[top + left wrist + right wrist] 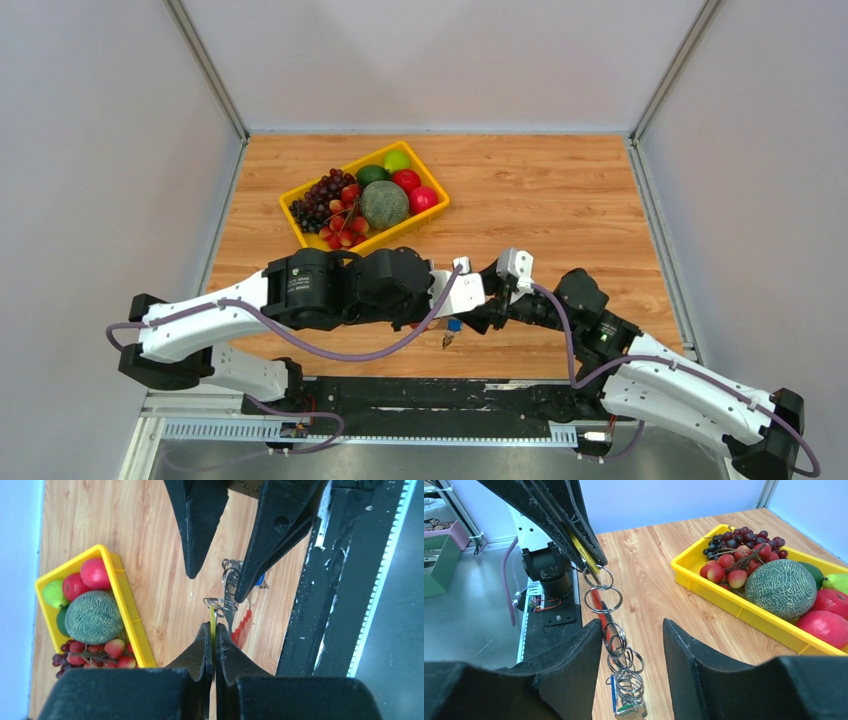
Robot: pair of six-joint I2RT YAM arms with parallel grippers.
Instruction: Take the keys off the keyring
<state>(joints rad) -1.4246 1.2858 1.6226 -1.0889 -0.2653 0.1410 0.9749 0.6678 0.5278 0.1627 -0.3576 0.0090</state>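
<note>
My left gripper (214, 628) is shut on a thin yellow key (212, 616), seen edge-on between its pads. From that key the keyring (602, 599) hangs as a chain of silvery rings, ending in a bunch (625, 672) with a blue key (613, 700) and a green-headed key (628, 710). A red key hangs behind the rings. My right gripper (632, 626) is open, with its fingers on either side of the ring chain and the rings close to its left finger. In the top view the keys (450, 332) dangle below the two grippers near the table's front edge.
A yellow fruit tray (300, 228) with a melon, grapes, strawberries and apples stands at the back left of the wooden table. It also shows in the right wrist view (724, 600). The black base rail (430, 395) runs just in front of the keys.
</note>
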